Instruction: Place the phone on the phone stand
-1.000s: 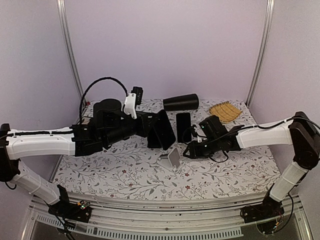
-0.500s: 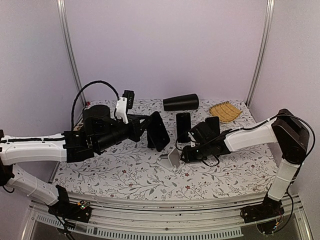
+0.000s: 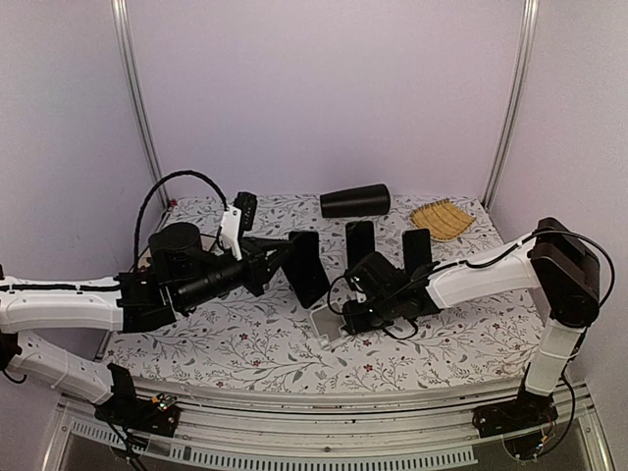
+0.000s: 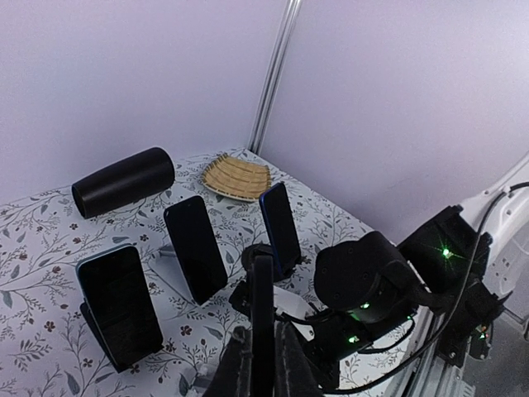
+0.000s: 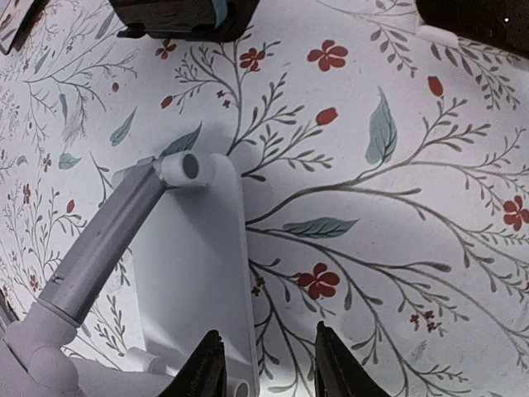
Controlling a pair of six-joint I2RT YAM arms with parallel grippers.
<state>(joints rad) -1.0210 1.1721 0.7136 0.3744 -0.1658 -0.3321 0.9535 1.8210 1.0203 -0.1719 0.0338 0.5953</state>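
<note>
Back of table: black cylinder, woven mat. Nearer, three propped phones on holders.

Left gripper clamps the phone, edge-on, above the tablecloth.

Right gripper is narrowly parted, holding nothing, over the base of the white stand; contact cannot be told.
</note>
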